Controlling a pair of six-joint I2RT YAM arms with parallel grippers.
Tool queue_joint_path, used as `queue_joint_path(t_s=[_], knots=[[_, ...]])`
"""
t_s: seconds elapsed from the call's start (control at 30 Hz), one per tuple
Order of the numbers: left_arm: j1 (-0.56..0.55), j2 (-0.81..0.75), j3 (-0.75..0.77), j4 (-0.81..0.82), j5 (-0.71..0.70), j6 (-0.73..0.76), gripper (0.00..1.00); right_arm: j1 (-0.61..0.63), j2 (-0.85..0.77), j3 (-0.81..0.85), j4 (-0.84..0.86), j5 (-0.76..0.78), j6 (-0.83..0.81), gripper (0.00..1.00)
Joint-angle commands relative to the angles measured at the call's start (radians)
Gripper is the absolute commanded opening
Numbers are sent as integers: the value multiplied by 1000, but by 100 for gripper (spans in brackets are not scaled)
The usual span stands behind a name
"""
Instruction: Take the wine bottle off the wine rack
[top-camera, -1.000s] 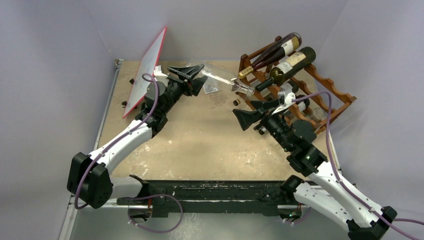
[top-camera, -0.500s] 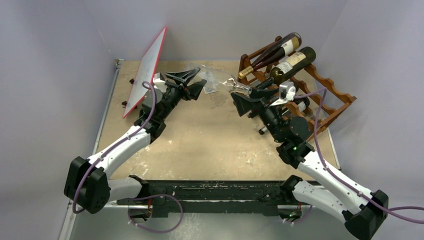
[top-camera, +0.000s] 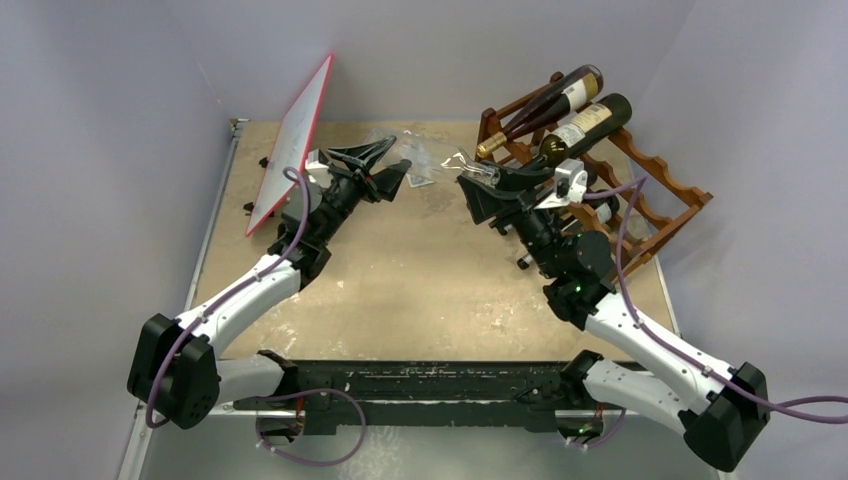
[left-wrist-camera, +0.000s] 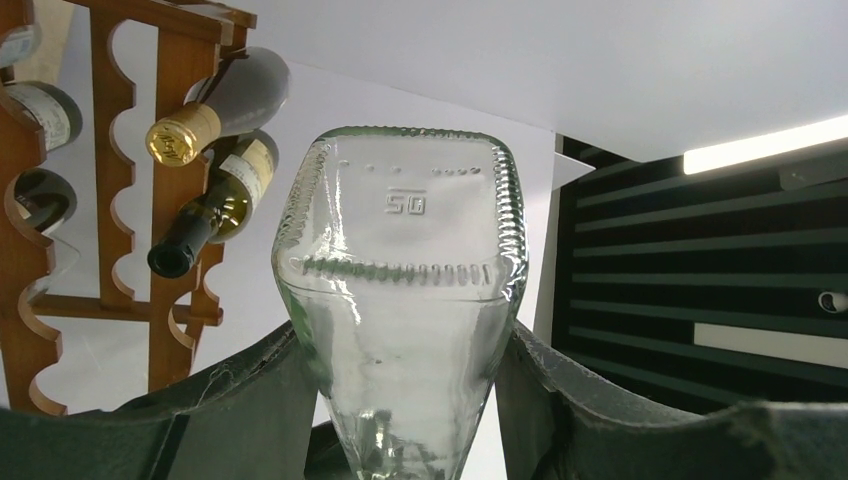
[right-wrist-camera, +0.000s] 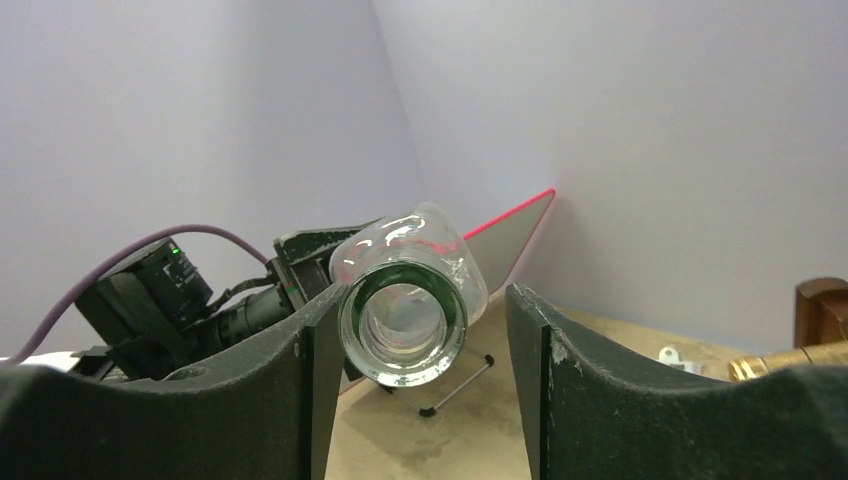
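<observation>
Clamping the clear bottle (left-wrist-camera: 400, 250) by its square base with the left fingers (left-wrist-camera: 230, 410), tight on both flanks. Standing apart with the right fingers (right-wrist-camera: 250, 400), bottle mouth between them, close by one, gap at the other. Off the wine rack (left-wrist-camera: 108, 200), just beside the right fingers, with two dark bottles (top-camera: 585, 125) on top. Barely traceable from above, that glass body; lower part cut off in the left wrist view.
</observation>
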Motion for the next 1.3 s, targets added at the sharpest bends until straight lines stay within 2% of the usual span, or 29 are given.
queue_joint_path(t_s=[0.0,0.2,0.33,0.43,0.5,0.67,0.77,0.8,0.9,1.03,1.13,1.27], knots=[[-2,-19,13,179,33,-65,0,-1,33,59,116,-60,-21,61],[-1,-17,4,192,30,-76,0,-4,44,55,167,-59,-10,62],[-1,-14,-2,204,26,-84,0,-5,47,51,195,-71,0,78],[-1,-3,2,212,28,-88,0,-7,55,53,204,-76,10,79],[-2,1,4,215,31,-88,0,-7,65,56,207,-72,18,75],[-2,2,-2,216,34,-91,0,-11,81,53,245,-68,35,57],[-2,2,-5,216,36,-88,0,-12,95,66,245,-67,37,41],[-2,3,-8,215,36,-87,0,-14,98,70,247,-67,40,39],[-2,2,-22,209,34,-87,0,-14,109,76,255,-72,46,53],[-2,7,-22,211,34,-87,0,-16,120,90,240,-47,57,52],[-2,11,-20,216,37,-89,0,-19,126,91,244,-48,61,42],[-2,9,-25,216,35,-87,0,-25,138,105,229,-53,69,12]])
